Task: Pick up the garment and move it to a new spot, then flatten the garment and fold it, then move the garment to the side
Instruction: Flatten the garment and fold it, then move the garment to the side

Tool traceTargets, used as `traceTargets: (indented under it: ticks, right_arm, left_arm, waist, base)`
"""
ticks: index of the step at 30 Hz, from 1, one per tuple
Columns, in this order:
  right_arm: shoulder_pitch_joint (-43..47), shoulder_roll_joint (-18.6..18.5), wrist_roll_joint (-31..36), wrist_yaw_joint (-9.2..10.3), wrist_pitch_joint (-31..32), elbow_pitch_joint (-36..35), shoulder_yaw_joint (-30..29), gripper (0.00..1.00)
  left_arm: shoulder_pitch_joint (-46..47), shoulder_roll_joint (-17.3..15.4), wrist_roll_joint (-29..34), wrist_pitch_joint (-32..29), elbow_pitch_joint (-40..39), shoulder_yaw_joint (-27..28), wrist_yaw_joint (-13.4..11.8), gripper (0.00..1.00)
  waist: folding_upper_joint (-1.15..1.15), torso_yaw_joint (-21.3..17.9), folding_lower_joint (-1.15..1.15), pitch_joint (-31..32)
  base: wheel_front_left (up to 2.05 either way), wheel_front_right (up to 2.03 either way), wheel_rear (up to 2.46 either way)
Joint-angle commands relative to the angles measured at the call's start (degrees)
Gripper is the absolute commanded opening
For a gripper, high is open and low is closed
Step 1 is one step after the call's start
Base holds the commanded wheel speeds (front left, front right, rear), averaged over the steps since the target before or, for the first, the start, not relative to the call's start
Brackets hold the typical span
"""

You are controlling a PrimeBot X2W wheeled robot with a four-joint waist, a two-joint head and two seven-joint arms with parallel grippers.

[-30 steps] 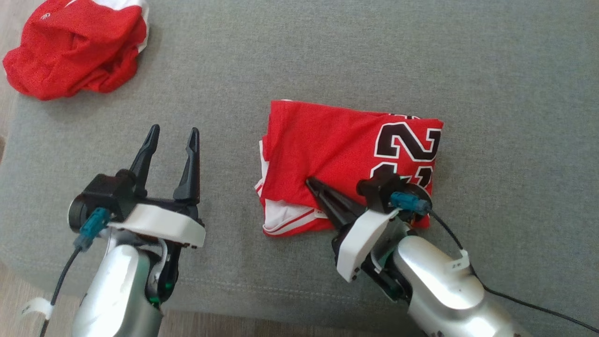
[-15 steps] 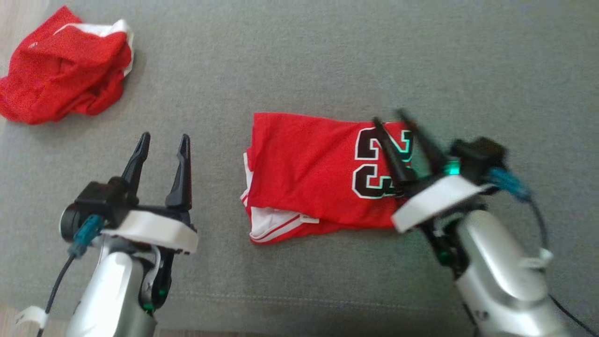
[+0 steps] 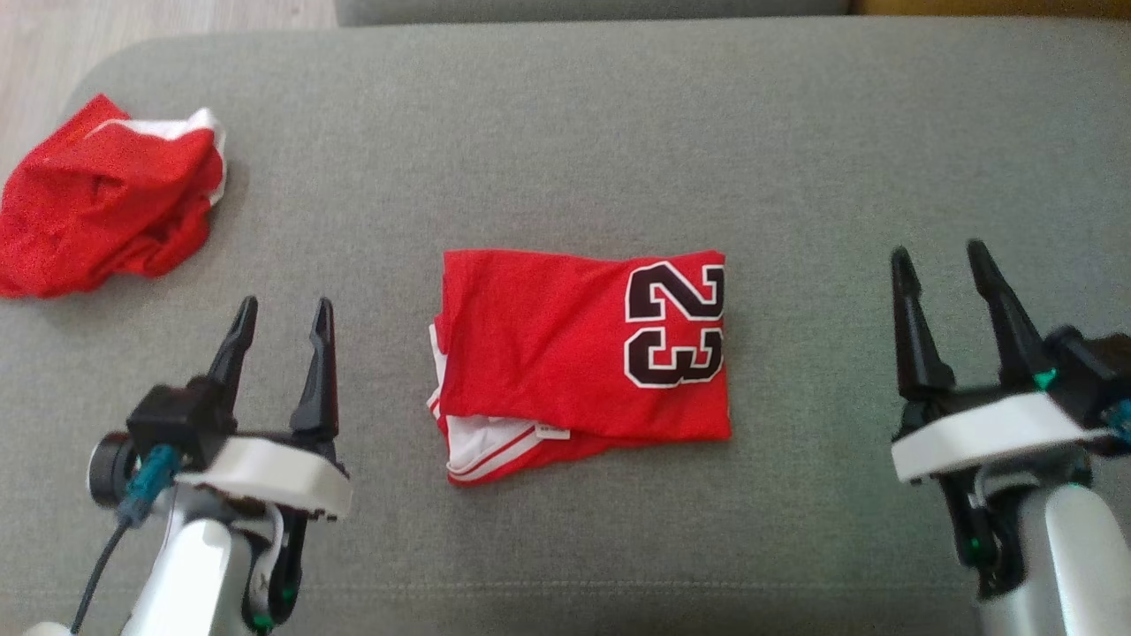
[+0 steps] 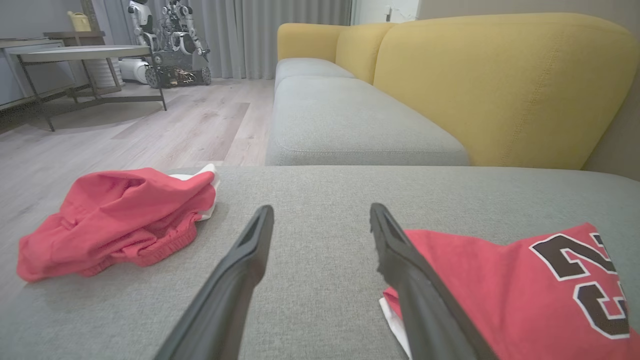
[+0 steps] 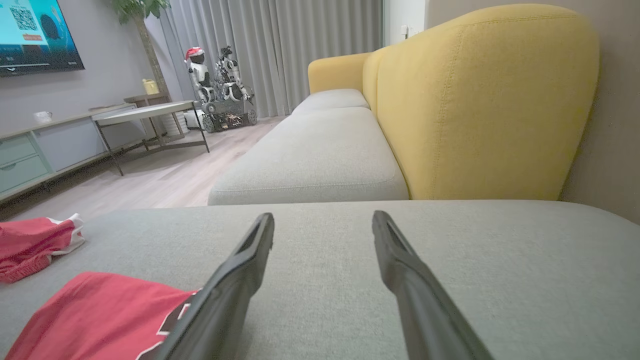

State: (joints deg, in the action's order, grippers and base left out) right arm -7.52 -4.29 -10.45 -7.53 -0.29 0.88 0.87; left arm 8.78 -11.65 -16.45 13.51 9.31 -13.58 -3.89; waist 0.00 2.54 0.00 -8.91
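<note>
The garment (image 3: 583, 353), a red jersey with a black 23, lies folded into a rectangle in the middle of the grey cushion (image 3: 565, 132); a white striped edge sticks out at its lower left. It also shows at the right of the left wrist view (image 4: 525, 290) and lower left of the right wrist view (image 5: 95, 315). My left gripper (image 3: 283, 311) stands open, left of the garment and apart from it. My right gripper (image 3: 938, 256) stands open, right of the garment, with nothing between its fingers.
A second red garment (image 3: 97, 212) lies crumpled at the cushion's far left edge. Beyond the cushion are a yellow-backed sofa (image 4: 475, 85), wooden floor, a round table (image 4: 80, 52) and another robot (image 4: 170, 40) by the curtains.
My right gripper has let go of the folded garment, opened and drawn back to the right. The head camera has shifted, so the whole picture slid. The left gripper stayed open.
</note>
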Motion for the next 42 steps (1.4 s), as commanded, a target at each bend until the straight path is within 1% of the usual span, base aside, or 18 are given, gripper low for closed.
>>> traceTargets:
  ticks: [1, 8, 18, 27, 42]
  right_arm:
    - [0.85, 0.39, 0.68, 0.04, 1.02, -3.79, 0.11, 1.00]
    - [6.72, 0.97, 1.39, 0.04, 4.24, -8.37, -1.76, 1.00]
    - [10.47, 1.25, 1.33, 0.04, 5.97, -9.57, -2.00, 1.00]
    - [12.07, 1.36, 1.48, 0.04, 6.68, -10.66, -2.29, 1.00]
    - [11.69, 1.40, 1.18, 0.04, 6.74, -10.78, -2.50, 1.00]
  left_arm:
    - [0.40, -1.72, 0.31, -0.34, -2.35, 2.57, -0.71, 1.00]
    - [-3.42, -2.20, 0.10, -1.46, -3.72, 2.15, -1.62, 1.00]
    - [-7.16, -3.22, -0.07, -2.89, -4.90, 1.44, -1.95, 1.00]
    - [-8.11, -4.09, 0.68, -3.86, -5.98, 0.61, -2.58, 1.00]
    - [-7.78, -4.86, 0.75, -4.38, -6.43, 0.28, -3.43, 1.00]
  waist:
    - [0.00, -0.64, 0.00, 1.58]
    - [0.00, -0.88, 0.00, 5.16]
    - [0.00, -0.78, 0.00, 9.04]
    - [0.00, -0.83, 0.00, 9.91]
    - [0.00, -0.88, 0.00, 9.53]
  base:
    - [0.00, 0.00, 0.00]
    - [0.00, 0.00, 0.00]
    - [0.00, 0.00, 0.00]
    - [0.00, 0.00, 0.00]
    - [0.00, 0.00, 0.00]
